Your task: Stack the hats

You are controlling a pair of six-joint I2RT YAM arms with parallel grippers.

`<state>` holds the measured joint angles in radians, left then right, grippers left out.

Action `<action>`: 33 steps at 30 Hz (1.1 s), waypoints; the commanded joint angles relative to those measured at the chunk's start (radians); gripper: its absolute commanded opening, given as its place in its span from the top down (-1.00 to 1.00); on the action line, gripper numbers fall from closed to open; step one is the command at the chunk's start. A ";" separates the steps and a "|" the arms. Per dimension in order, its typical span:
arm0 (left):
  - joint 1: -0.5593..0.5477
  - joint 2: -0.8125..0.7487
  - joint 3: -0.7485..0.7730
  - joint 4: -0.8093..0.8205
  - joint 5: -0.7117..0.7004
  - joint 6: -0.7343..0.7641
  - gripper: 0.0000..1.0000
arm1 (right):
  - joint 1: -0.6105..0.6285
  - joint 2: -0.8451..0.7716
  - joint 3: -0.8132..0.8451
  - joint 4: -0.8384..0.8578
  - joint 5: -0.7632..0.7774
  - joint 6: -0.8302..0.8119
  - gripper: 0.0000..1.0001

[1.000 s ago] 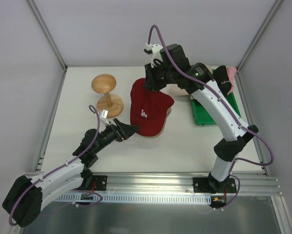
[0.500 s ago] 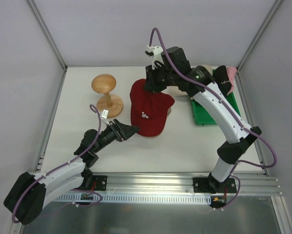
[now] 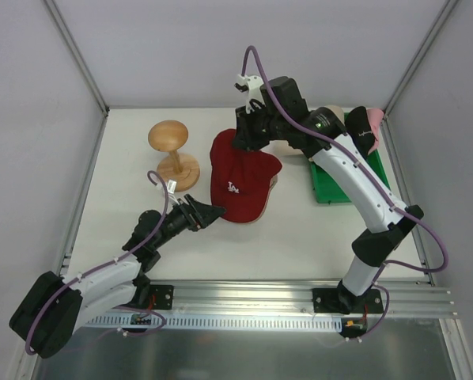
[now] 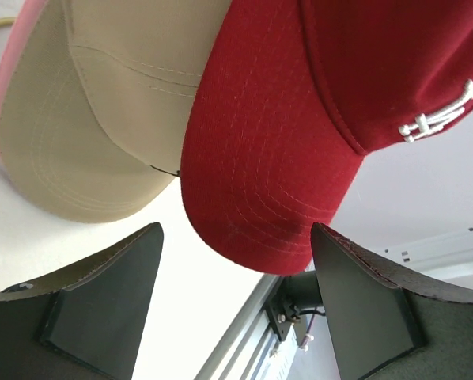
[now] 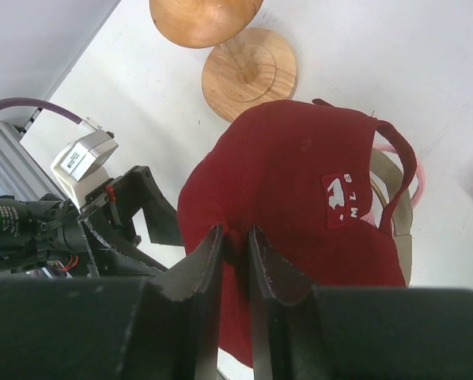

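The red cap (image 3: 240,184) with white lettering hangs above the tan cap (image 3: 273,183) at the table's middle. My right gripper (image 3: 249,136) is shut on a fold of fabric at the back of the red cap's crown (image 5: 300,190), as the right wrist view (image 5: 235,245) shows. My left gripper (image 3: 211,212) is open and empty, just in front of the red brim (image 4: 276,174) and the tan brim (image 4: 86,150), touching neither. A pink edge (image 4: 11,63) shows under the tan cap. A black hat (image 3: 361,133) and a pink hat (image 3: 375,119) sit at the back right.
A mushroom-shaped wooden stand (image 3: 172,152) stands left of the caps and also shows in the right wrist view (image 5: 240,67). A green tray (image 3: 331,188) lies at the right under the right arm. Metal rails (image 3: 244,297) run along the near edge.
My right gripper and the red cap's back have sunk slightly. My left gripper has hardly moved, jaws still open at the brim.
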<state>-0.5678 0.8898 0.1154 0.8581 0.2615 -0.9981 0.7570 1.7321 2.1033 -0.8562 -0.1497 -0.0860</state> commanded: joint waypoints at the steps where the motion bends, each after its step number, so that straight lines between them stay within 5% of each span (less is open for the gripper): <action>1: 0.016 0.024 -0.008 0.123 0.024 0.016 -0.52 | 0.002 -0.052 -0.003 0.040 -0.024 0.011 0.96; 11: 0.022 0.063 -0.013 0.233 0.070 0.003 -0.28 | 0.002 -0.065 -0.038 0.039 -0.001 -0.001 0.96; 25: 0.025 0.017 -0.059 0.156 0.030 -0.005 0.75 | 0.004 -0.077 -0.101 0.059 0.030 -0.014 0.96; 33: 0.032 -0.008 -0.071 0.036 -0.004 -0.034 0.83 | 0.004 -0.094 -0.124 0.059 0.088 -0.023 0.80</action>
<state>-0.5545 0.8913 0.0563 0.9447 0.3042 -1.0241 0.7570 1.6958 1.9793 -0.8330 -0.0925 -0.0925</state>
